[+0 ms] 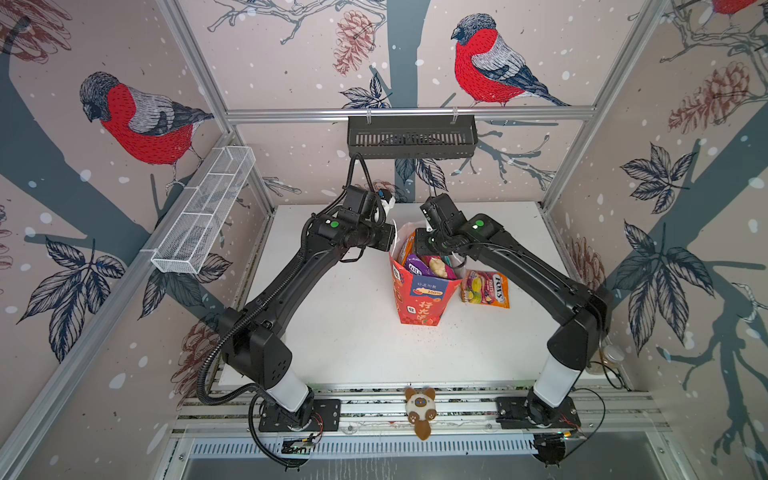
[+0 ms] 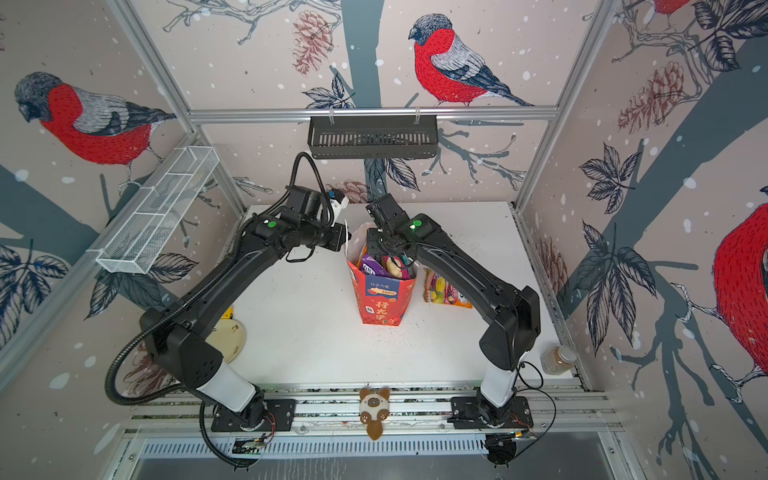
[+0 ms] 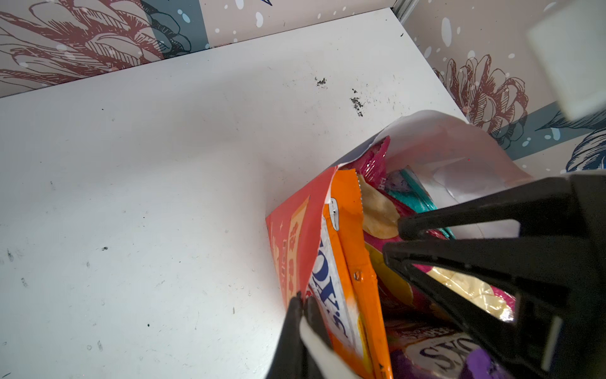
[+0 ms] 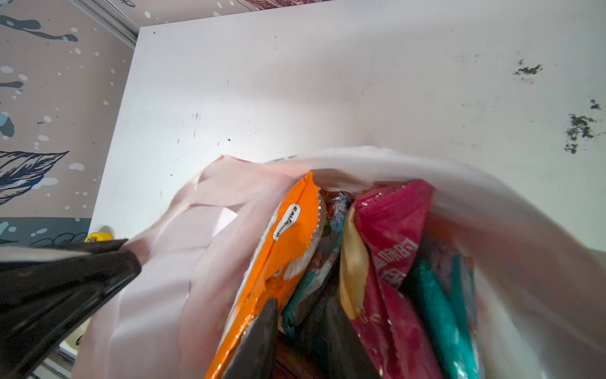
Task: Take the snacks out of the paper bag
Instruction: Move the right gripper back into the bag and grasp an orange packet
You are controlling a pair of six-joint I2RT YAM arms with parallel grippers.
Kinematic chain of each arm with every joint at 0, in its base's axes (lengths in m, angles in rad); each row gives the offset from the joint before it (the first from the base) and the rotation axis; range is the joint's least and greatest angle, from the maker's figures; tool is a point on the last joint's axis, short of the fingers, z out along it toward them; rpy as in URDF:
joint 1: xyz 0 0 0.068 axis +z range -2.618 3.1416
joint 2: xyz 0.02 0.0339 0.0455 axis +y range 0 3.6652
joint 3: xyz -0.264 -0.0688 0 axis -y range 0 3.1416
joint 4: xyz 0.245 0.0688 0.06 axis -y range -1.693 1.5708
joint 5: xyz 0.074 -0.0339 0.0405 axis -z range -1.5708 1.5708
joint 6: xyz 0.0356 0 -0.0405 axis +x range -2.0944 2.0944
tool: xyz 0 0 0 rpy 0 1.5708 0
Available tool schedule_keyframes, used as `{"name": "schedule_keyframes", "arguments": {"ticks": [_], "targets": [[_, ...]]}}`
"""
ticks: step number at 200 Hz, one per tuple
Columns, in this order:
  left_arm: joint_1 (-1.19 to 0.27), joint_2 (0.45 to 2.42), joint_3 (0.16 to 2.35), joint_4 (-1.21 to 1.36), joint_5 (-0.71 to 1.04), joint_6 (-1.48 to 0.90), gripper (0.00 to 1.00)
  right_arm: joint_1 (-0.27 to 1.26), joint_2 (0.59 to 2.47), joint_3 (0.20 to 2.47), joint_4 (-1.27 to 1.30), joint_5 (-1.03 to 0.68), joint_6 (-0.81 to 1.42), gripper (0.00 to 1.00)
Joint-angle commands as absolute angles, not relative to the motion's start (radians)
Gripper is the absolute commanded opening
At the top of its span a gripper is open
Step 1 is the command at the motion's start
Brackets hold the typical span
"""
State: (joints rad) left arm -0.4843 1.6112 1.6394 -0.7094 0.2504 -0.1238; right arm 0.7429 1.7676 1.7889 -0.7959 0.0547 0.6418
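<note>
Paper bag: the red paper bag (image 1: 422,299) stands upright about mid-worktop (image 1: 345,324) with its mouth open. In both top views it sits between the two arms.

Snacks inside: an orange packet (image 3: 352,229) stands on edge against the bag's side wall. Beside it are a pink chip bag (image 4: 390,223), a teal packet (image 4: 436,311) and a purple packet (image 1: 415,266). All are packed close and poke up near the rim.

Snack outside: one loose packet (image 1: 486,289) lies flat on the worktop just beside the bag, on the right arm's side. In a top view the right arm covers part of it.

Left hand: the left hand (image 3: 303,297) is pressed together on the rim of the bag's side wall, pinching the paper. The orange packet is just inside that wall.

Right hand: the right hand (image 3: 395,241) reaches down into the bag's mouth with its fingers a little apart. I cannot tell whether they pinch a packet.

In the way: the orange packet and the chip bag crowd both sides of the right fingers. The bag's white back wall rises behind them.

Around:
- A toy cat (image 1: 420,409) sits on the front rail.
- A white wire basket (image 1: 203,212) hangs on the left wall.
- A black basket (image 1: 411,137) hangs on the back rail.
- A jar (image 2: 559,359) stands at the worktop's right front corner.
- A pale plate (image 2: 228,338) lies under the left arm.
</note>
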Motion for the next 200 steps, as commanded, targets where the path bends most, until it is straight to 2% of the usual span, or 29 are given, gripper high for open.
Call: {"name": "schedule_keyframes", "arguments": {"ticks": [1,91,200], "targets": [[-0.483,1.603,1.637,-0.694,0.256,-0.117,0.00,0.741,1.762,1.779,-0.739,0.041,0.663,0.29],[-0.483,1.618,1.657,-0.708,0.264,-0.095,0.00,0.742,1.777,1.769,-0.700,0.078,0.690,0.31],[-0.483,1.623,1.667,-0.716,0.265,-0.082,0.00,0.743,1.800,1.755,-0.649,0.047,0.718,0.34]]}}
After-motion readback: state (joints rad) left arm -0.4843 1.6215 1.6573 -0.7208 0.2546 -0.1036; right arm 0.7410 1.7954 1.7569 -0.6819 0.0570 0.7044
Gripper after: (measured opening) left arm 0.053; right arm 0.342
